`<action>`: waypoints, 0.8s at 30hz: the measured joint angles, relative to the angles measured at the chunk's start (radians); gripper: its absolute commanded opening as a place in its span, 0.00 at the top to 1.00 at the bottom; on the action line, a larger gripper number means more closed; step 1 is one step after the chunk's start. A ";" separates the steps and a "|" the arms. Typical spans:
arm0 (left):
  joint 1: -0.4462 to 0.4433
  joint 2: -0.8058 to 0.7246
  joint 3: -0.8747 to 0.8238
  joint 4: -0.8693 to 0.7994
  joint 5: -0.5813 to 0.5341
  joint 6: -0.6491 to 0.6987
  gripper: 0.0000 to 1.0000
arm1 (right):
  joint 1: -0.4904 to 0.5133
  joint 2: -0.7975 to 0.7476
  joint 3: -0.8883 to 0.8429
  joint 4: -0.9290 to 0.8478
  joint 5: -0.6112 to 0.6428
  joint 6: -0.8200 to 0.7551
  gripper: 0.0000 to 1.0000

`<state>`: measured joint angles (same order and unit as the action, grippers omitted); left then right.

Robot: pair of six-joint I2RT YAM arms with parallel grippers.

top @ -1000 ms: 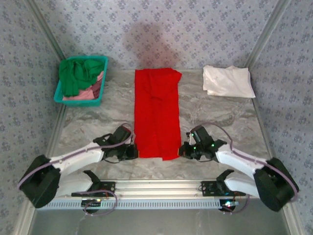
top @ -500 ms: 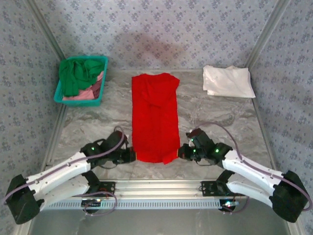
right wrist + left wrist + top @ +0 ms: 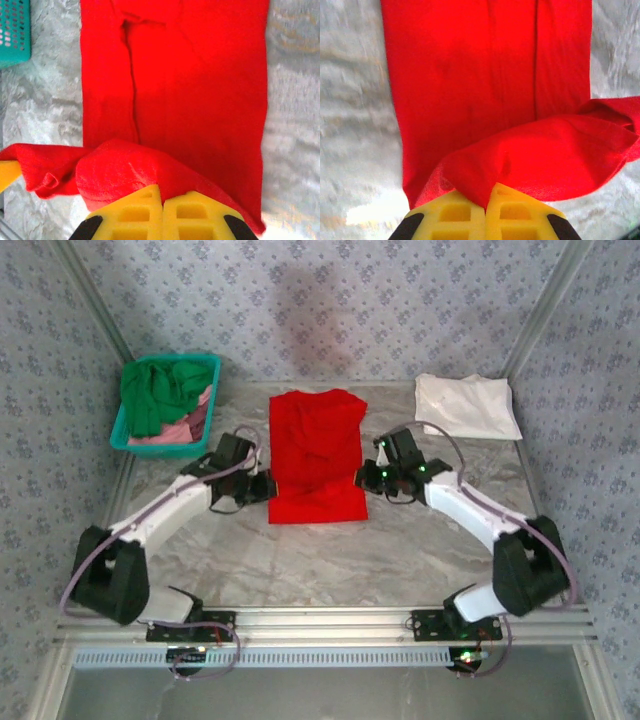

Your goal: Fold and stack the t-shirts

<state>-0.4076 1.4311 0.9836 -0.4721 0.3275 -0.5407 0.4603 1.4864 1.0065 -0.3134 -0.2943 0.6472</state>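
Observation:
A bright red t-shirt (image 3: 316, 455) lies lengthwise in the middle of the table, its near part lifted and carried back over the rest. My left gripper (image 3: 268, 487) is shut on the hem's left corner, and the cloth (image 3: 530, 155) rises from between the yellow fingers (image 3: 455, 212). My right gripper (image 3: 362, 477) is shut on the right corner, with red cloth (image 3: 125, 170) bunched over its yellow fingers (image 3: 192, 212). A folded white t-shirt (image 3: 466, 406) rests at the back right. Green (image 3: 155, 390) and pink (image 3: 180, 428) t-shirts sit crumpled in the basket.
The teal plastic basket (image 3: 127, 436) stands at the back left, close to my left arm. Patterned walls close in the table on three sides. An aluminium rail (image 3: 320, 620) runs along the near edge by the arm bases.
Both grippers have carried the red t-shirt's near hem up and away from the front edge toward the collar, so the shirt now looks about three quarters as long. The arms stretched out further over the table.

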 measured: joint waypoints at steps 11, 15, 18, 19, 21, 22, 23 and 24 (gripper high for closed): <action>0.072 0.334 0.288 0.002 0.002 0.174 1.00 | -0.061 0.282 0.189 0.032 -0.029 -0.054 1.00; 0.093 0.434 0.378 -0.011 -0.001 0.208 0.74 | -0.089 0.345 0.267 0.037 -0.035 -0.052 0.76; 0.105 0.508 0.479 -0.034 -0.026 0.233 0.56 | -0.116 0.429 0.373 0.036 -0.058 -0.044 0.64; 0.108 0.529 0.519 -0.048 -0.037 0.239 0.54 | -0.126 0.462 0.416 0.036 -0.071 -0.039 0.64; 0.114 0.555 0.595 -0.061 -0.062 0.245 0.53 | -0.144 0.507 0.477 0.043 -0.093 -0.024 0.64; 0.115 0.556 0.622 -0.060 -0.072 0.246 0.53 | -0.152 0.518 0.494 0.049 -0.103 -0.014 0.64; 0.118 0.552 0.639 -0.060 -0.079 0.247 0.53 | -0.157 0.520 0.499 0.053 -0.108 -0.010 0.64; 0.119 0.541 0.647 -0.050 -0.087 0.246 0.53 | -0.163 0.516 0.500 0.056 -0.113 -0.006 0.64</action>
<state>-0.2890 1.9717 1.6302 -0.5220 0.2409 -0.2947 0.2974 2.0022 1.5063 -0.2573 -0.4068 0.6407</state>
